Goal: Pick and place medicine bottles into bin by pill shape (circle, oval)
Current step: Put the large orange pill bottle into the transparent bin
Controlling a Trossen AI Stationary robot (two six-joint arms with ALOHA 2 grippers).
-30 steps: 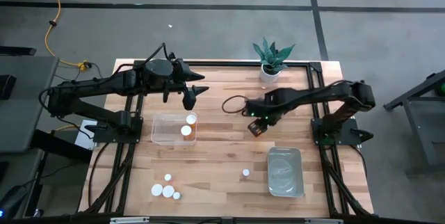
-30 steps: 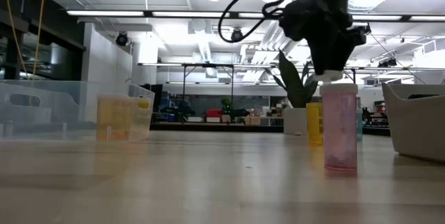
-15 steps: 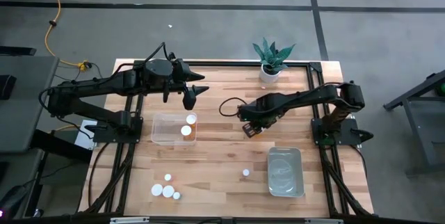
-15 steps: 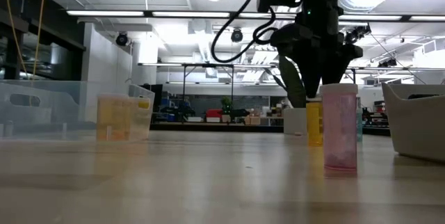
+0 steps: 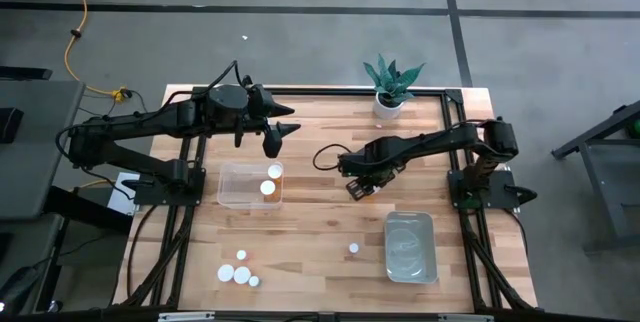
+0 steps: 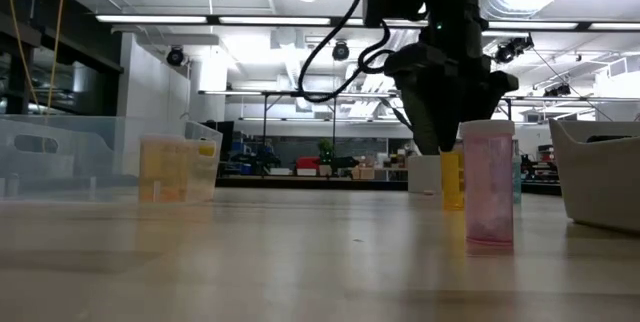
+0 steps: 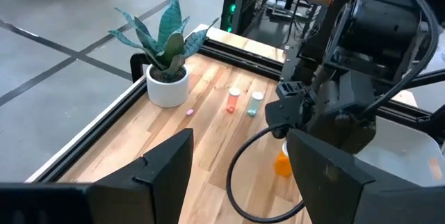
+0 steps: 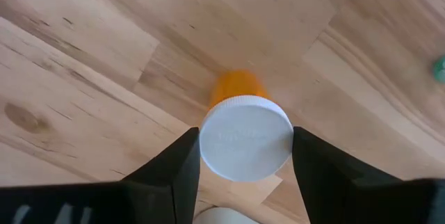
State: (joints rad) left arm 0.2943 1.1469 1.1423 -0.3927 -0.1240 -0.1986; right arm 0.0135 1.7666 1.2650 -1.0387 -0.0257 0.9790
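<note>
An orange medicine bottle with a white cap (image 8: 245,137) stands upright on the wooden table near its middle; it also shows in the low view (image 6: 452,177). My right gripper (image 5: 357,188) is open right above it, one finger (image 8: 174,175) on each side of the cap. My left gripper (image 5: 283,130) is open and empty, raised over the far left part of the table. A pink bottle (image 6: 488,187) stands alone near the front (image 5: 353,248). Two bottles (image 5: 271,179) stand in the clear bin (image 5: 232,187). Several more (image 5: 239,273) stand at the front left. My right gripper comes from above, pointing down, with its fingers level with the two opposite sides of the orange bottle's white cap (image 8: 208,147). I cannot tell whether they touch it. The bottle stands upright on the table.
A second, opaque bin (image 5: 410,267) stands at the front right. A potted plant (image 5: 390,87) stands at the far edge, with a pink bottle (image 7: 233,100) and a greenish bottle (image 7: 256,104) near it. A black cable (image 5: 330,152) loops from the right arm over the table.
My right gripper has moved a little toward the table's left edge and gone down, from beside and above the orange bottle to over its cap. The bottle has stayed standing where it was.
</note>
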